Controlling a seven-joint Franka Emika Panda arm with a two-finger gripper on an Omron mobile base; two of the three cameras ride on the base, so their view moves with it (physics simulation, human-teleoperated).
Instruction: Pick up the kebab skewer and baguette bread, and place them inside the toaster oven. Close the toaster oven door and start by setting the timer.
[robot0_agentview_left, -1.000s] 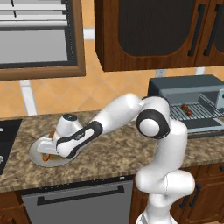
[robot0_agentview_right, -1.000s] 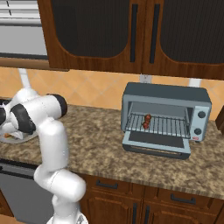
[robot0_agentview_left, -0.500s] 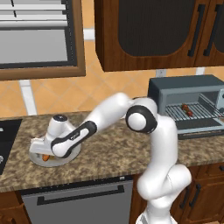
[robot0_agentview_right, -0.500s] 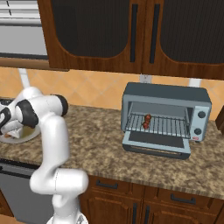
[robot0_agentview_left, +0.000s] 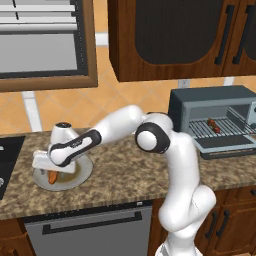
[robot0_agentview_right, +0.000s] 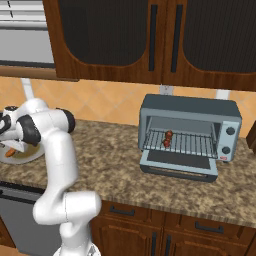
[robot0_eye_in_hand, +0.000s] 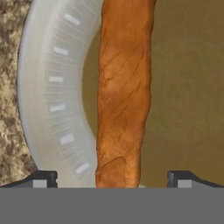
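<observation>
Gripper (robot0_eye_in_hand: 112, 177) low over the plate (robot0_eye_in_hand: 48, 96) at the counter's 9 o'clock end, jaws spread wide with the baguette bread (robot0_eye_in_hand: 122, 92) between them, lying on the plate, not clamped. Kebab skewer (robot0_agentview_right: 168, 138) lies on the toaster oven (robot0_agentview_right: 187, 135) rack at 3 o'clock; toaster oven door (robot0_agentview_right: 179, 162) hangs open.

The left base view looks forward and down from behind the arm's left side, over the tabletop (robot0_agentview_left: 125, 175), with the plate (robot0_agentview_left: 82, 172) nearer and the toaster oven (robot0_agentview_left: 212, 107) far right. The right base view faces the same tabletop (robot0_agentview_right: 115, 160) from the other side, the toaster oven (robot0_agentview_right: 190, 115) central and the plate (robot0_agentview_right: 20, 157) at its left edge. The hand view sits very close above the plate (robot0_eye_in_hand: 52, 87), apparently looking straight down on the baguette bread (robot0_eye_in_hand: 122, 96).
</observation>
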